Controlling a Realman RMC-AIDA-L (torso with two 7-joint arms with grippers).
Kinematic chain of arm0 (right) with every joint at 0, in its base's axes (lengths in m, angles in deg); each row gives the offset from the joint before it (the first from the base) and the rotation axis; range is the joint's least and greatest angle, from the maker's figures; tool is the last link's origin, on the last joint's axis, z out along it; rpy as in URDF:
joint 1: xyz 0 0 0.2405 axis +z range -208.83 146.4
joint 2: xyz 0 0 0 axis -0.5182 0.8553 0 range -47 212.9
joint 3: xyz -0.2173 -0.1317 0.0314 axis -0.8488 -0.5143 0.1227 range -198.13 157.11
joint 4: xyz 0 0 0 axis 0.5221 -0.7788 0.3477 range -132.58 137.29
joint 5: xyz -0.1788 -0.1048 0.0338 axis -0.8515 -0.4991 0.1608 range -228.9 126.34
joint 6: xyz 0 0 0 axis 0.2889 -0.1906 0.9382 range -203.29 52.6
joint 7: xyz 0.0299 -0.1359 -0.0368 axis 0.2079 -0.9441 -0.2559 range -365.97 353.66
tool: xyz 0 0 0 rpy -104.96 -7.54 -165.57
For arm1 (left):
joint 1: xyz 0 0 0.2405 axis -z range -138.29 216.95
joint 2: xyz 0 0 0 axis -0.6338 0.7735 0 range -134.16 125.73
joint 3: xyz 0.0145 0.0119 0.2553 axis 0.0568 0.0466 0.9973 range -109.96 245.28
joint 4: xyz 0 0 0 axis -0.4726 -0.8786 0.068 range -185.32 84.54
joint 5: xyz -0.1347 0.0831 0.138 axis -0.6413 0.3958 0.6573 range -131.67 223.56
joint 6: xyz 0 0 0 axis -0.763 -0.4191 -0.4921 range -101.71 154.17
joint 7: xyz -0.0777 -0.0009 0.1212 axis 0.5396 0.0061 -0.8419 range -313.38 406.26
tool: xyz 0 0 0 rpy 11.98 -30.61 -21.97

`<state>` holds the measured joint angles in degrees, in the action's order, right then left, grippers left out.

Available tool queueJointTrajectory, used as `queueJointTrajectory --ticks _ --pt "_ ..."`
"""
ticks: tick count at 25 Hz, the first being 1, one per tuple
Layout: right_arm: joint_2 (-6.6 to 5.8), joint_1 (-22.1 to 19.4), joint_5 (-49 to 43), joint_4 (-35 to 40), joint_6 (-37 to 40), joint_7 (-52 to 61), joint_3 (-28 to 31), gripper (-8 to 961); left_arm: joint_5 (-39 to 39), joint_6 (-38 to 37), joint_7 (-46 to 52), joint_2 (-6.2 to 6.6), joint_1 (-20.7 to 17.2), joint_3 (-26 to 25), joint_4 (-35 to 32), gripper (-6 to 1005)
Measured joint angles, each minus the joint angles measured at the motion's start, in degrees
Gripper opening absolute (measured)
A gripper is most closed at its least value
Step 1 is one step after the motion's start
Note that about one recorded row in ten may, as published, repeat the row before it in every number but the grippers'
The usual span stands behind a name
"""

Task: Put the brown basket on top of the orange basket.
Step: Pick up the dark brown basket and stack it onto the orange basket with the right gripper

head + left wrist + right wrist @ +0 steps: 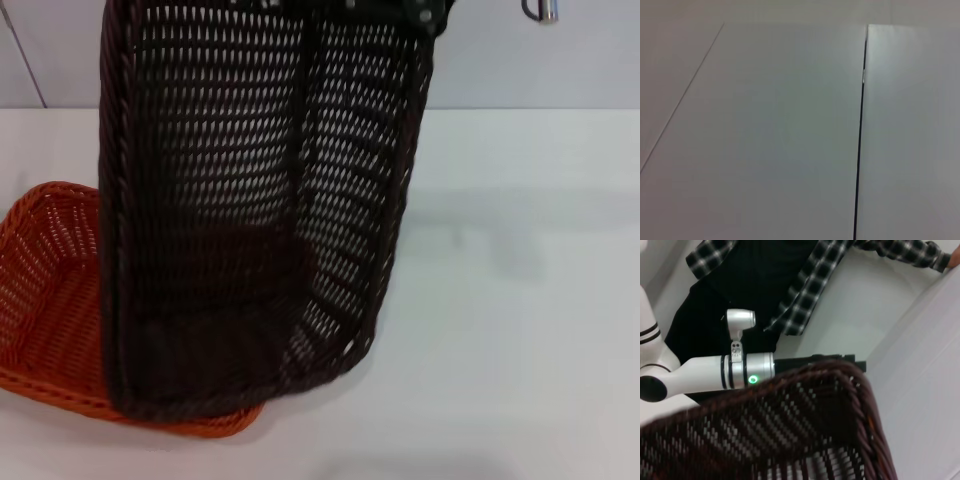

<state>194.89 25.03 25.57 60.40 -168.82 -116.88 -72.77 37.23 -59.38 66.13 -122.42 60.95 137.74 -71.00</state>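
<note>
The brown basket hangs on end above the table, its open side facing me. It is held at its top edge by my right gripper, of which only a dark part shows at the frame's top. The basket's lower end rests on or hangs just over the near right part of the orange basket, which lies flat on the table at the lower left. The right wrist view shows the brown basket's braided rim up close. My left arm shows there, held off to the side behind the rim.
The white table spreads out to the right of the baskets. A metal hook shows at the top right. A person in a plaid shirt stands beyond the left arm. The left wrist view holds only white panels.
</note>
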Motion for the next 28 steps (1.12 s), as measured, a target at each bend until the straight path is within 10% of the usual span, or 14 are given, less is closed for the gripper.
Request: queueJointTrajectory --ticks 28 --pt "-1.90 4.8 0.1 2.8 -4.4 -5.0 -4.8 210 -0.1 -0.4 -0.9 -0.04 0.4 -3.7 1.8 844"
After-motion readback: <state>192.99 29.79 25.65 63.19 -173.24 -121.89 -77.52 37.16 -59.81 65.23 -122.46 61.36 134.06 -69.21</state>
